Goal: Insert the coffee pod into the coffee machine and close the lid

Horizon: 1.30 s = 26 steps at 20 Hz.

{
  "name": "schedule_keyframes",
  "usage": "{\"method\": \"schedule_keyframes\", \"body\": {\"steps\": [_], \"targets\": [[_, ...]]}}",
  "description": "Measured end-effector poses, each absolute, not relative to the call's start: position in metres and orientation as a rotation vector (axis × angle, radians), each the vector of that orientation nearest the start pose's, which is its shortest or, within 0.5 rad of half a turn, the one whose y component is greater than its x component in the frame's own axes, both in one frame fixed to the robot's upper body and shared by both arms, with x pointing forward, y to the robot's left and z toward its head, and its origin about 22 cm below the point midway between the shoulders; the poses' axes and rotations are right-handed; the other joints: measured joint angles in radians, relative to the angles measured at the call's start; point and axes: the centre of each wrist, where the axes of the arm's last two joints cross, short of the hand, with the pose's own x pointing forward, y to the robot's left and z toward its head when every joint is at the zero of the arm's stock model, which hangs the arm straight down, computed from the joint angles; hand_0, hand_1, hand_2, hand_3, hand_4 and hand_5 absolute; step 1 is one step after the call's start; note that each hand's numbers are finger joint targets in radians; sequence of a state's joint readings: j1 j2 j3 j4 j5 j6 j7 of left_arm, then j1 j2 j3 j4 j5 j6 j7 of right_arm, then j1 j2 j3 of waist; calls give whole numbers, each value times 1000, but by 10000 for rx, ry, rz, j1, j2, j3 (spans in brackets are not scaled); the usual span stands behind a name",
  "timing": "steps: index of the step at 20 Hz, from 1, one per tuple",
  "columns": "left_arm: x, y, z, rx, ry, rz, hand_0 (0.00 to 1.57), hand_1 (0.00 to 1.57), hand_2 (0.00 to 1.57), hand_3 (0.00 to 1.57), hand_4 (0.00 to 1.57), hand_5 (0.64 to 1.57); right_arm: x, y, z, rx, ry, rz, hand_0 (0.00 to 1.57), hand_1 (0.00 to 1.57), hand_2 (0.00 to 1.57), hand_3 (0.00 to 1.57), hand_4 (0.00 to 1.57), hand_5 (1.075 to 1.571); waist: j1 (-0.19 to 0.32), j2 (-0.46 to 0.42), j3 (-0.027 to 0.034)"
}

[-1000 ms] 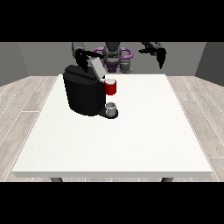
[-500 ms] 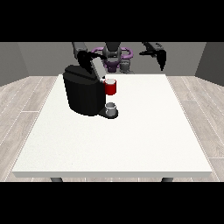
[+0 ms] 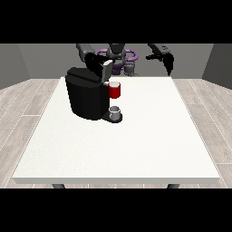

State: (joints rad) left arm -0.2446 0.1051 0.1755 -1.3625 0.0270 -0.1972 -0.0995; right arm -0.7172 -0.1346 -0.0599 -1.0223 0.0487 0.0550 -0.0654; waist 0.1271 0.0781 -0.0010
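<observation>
Black coffee machine (image 3: 87, 96) sits on the white table (image 3: 136, 145), far left part, lid (image 3: 107, 69) tilted up. I see a red thing at the machine (image 3: 114, 90) and a grey thing (image 3: 115, 111) on its base below. Hand at the view's left (image 3: 96, 62) is at the lid; can't tell its fingers. Hand at the view's right (image 3: 166, 60) hangs off the far edge, fingers relaxed, holding nothing.

Grey walls (image 3: 41, 61), pale plank floor (image 3: 20, 118), white table (image 3: 136, 149).
</observation>
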Motion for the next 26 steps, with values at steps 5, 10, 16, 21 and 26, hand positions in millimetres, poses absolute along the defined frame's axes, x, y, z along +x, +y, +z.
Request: {"method": "schedule_keyframes", "body": {"steps": [5, 10, 16, 21, 26], "targets": [[299, 279, 12, -324, -16678, -1071, 0, 0, 0, 0, 156, 1571, 399, -169, 95, 207, -17415, 4196, 0, 0, 0, 0, 125, 1571, -75, -124, 6], [303, 274, 17, -443, -16821, -1169, 0, 0, 0, 0, 154, 1571, 407, -161, 108, -147, -17725, 4589, 0, 0, 0, 0, 142, 1571, 97, -11, 8], [309, 275, 25, -492, -17071, -1297, 0, 0, 0, 0, 182, 1571, 407, -146, 114, 204, -18032, 4671, 0, 0, 0, 0, 67, 1571, 11, -147, 9], [300, 279, 10, -454, -17028, -1047, 0, 0, 0, 0, 205, 1571, 391, -133, 94, 1481, -18128, 4906, 0, 0, 0, 0, 275, 1571, -332, -592, 8], [290, 270, -9, -484, -16687, -766, 0, 0, 0, 0, 192, 1571, 360, -133, 51, 2475, -17712, 3845, 0, 0, 0, 0, 157, 1571, -721, -1307, 9]]}}
